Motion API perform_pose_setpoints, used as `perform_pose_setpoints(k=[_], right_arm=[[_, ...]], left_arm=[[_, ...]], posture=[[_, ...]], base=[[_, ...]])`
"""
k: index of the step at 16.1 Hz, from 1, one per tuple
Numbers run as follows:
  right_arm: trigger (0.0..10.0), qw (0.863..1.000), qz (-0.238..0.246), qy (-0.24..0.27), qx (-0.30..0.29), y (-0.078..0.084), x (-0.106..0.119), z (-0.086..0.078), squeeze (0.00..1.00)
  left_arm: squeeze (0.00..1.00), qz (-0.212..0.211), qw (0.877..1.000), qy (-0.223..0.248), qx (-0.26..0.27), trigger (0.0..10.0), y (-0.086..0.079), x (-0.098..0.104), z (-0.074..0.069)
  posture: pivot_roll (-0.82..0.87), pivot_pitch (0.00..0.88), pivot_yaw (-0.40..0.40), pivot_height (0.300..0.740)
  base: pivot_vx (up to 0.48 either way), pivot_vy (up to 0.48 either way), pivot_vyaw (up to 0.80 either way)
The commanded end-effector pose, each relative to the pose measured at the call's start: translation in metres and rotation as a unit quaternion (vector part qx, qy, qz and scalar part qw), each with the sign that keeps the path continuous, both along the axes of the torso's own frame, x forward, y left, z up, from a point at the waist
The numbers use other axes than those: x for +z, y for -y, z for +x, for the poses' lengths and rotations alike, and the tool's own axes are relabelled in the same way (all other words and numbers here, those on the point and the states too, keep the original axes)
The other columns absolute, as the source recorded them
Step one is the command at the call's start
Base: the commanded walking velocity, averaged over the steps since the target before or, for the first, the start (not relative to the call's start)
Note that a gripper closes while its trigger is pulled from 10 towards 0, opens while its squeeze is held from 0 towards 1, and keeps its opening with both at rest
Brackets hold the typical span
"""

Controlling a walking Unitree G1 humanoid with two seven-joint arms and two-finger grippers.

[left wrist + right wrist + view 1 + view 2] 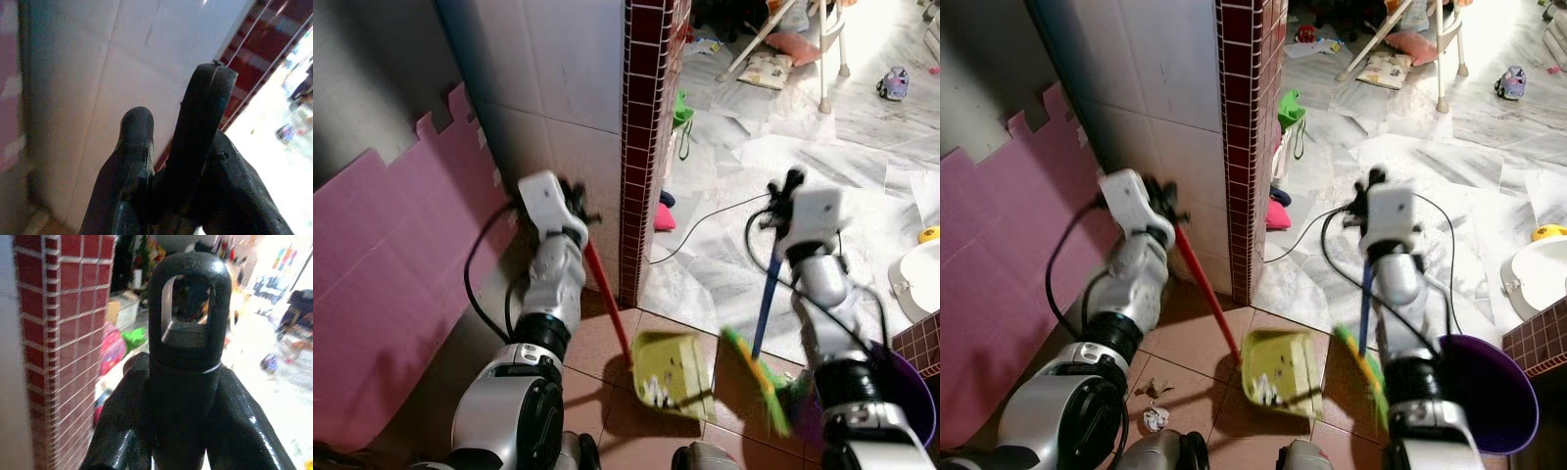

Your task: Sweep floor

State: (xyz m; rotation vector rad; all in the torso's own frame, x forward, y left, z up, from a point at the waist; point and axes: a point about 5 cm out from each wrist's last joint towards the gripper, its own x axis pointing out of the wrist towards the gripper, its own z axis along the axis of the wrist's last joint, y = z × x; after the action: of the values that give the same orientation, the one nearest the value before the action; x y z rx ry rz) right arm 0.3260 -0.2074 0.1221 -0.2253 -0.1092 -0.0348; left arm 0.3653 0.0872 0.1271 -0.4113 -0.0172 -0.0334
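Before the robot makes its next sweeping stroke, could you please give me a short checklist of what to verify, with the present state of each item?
1. Left gripper shut on the dustpan handle: ok.
2. Right gripper shut on the broom handle: ok; its black end cap sits between the fingers.
3. Dustpan down by the brown floor tiles, mouth toward the broom head: ok.
4. Debris already in the pan: ok, some scraps show inside.
5. Floor fully swept: not ok, crumpled paper lies near the robot's left side.
6. Black cable clear of the stroke: cannot tell.
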Motion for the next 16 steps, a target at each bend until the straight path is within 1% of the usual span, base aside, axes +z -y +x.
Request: perform_pose_setpoints(k=[1,2,3,4,5,7,8,9,11,12,13,14,15,16], right_arm=[[10.0,1.0,0.015,-0.001,0.011,-0.005,0.0,0.0,0.0],[10.0,0.999,0.037,-0.005,0.023,-0.012,-0.003,0.0,0.0],[10.0,0.998,0.046,-0.005,0.03,-0.015,-0.003,0.0,0.0],[10.0,0.996,0.063,-0.013,0.061,-0.023,-0.005,0.0,0.0],[10.0,0.995,0.06,-0.022,0.077,-0.028,-0.008,-0.001,0.0],[10.0,0.995,0.047,-0.042,0.079,-0.03,-0.016,-0.003,0.0],[10.0,0.993,0.034,-0.077,0.084,-0.032,-0.031,-0.008,0.0],[10.0,0.991,0.032,-0.095,0.088,-0.034,-0.041,-0.013,0.0],[10.0,0.989,0.03,-0.106,0.103,-0.039,-0.046,-0.018,0.0],[10.0,0.989,0.031,-0.102,0.104,-0.042,-0.046,-0.019,0.0],[10.0,0.989,0.031,-0.1,0.104,-0.042,-0.045,-0.019,0.0],[10.0,0.991,0.03,-0.089,0.099,-0.042,-0.042,-0.018,0.0],[10.0,0.993,0.026,-0.075,0.087,-0.036,-0.037,-0.017,0.0],[10.0,0.994,0.017,-0.073,0.078,-0.033,-0.037,-0.017,0.0]], left_arm=[[0.0,-0.043,0.997,0.058,-0.023,10.0,0.017,0.034,0.005],[0.0,-0.049,0.993,0.093,-0.054,10.0,0.018,0.042,0.002],[0.0,-0.055,0.989,0.113,-0.074,10.0,0.019,0.045,-0.001],[0.0,-0.08,0.982,0.129,-0.116,10.0,0.023,0.047,-0.008],[0.0,-0.069,0.979,0.139,-0.13,10.0,0.024,0.048,-0.012],[0.0,-0.05,0.976,0.154,-0.142,10.0,0.024,0.051,-0.016],[0.0,-0.043,0.973,0.172,-0.15,10.0,0.022,0.059,-0.021],[0.0,-0.044,0.97,0.184,-0.155,10.0,0.019,0.064,-0.024],[0.0,-0.035,0.969,0.181,-0.166,10.0,0.014,0.065,-0.028],[0.0,-0.019,0.974,0.169,-0.152,10.0,0.007,0.06,-0.029],[0.0,-0.011,0.976,0.163,-0.143,10.0,0.003,0.057,-0.029],[0.0,-0.012,0.979,0.152,-0.133,10.0,-0.003,0.053,-0.033],[0.0,-0.011,0.982,0.144,-0.125,10.0,-0.01,0.05,-0.041],[0.0,-0.01,0.982,0.143,-0.12,10.0,-0.013,0.05,-0.044]], posture=[[-0.14,0.0,0.037,0.74],[-0.14,0.0,0.04,0.74],[-0.14,0.0,0.041,0.74],[-0.14,0.0,0.043,0.74],[-0.14,0.0,0.044,0.74],[-0.13,0.0,0.043,0.74],[-0.12,0.0,0.041,0.74],[-0.12,0.0,0.041,0.74],[-0.12,0.0,0.041,0.74],[-0.12,0.0,0.047,0.74],[-0.12,0.0,0.052,0.74],[-0.12,0.0,0.054,0.74],[-0.12,0.0,0.055,0.74],[-0.11,0.0,0.053,0.74]], base=[[0.0,0.0,0.0],[0.0,0.0,0.0],[0.0,0.0,0.0],[0.0,0.0,0.0],[0.0,0.0,0.0],[0.0,0.0,0.0],[0.0,0.0,0.0],[0.0,0.0,0.0],[0.0,0.0,0.0],[0.0,0.0,0.0],[0.0,0.0,0.0],[0.0,0.0,0.0],[0.0,0.0,0.0],[0.0,0.0,0.0]])
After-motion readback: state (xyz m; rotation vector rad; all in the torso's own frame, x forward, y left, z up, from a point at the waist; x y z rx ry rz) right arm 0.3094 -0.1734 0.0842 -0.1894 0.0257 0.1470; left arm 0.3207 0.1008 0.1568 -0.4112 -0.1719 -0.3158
